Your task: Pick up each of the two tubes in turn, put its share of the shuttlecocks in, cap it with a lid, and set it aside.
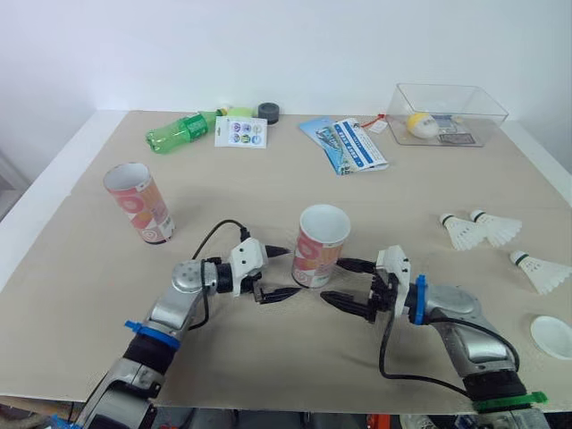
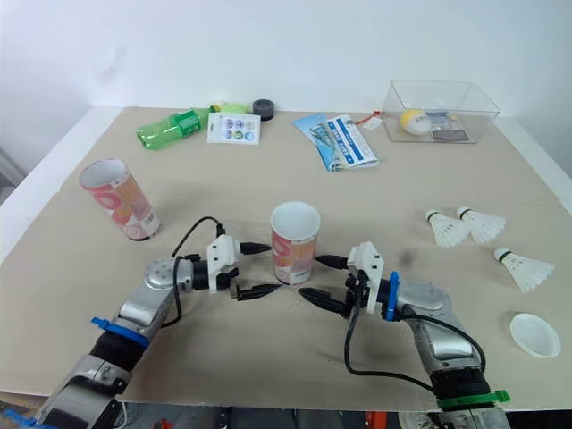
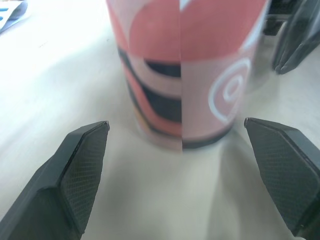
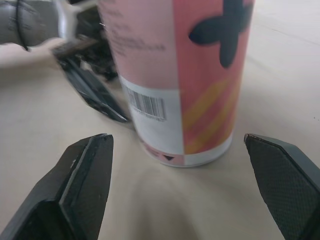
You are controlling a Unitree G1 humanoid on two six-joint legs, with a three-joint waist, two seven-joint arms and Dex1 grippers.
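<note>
An upright, open-topped tube, pink with white and orange patterns, stands mid-counter toward the front edge, between the left tool and right tool, both spread wide.

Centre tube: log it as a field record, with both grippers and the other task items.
centre tube: upright, mouth open, no lid on
left gripper: open, pointed at the centre tube from the robot's left, not gripping
right gripper: open, pointed at it from the opposite side, not gripping
second tube: standing open, far to the robot's left
shuttlecocks: three, lying loose to the right
lid: white, flat, near the right edge
</note>
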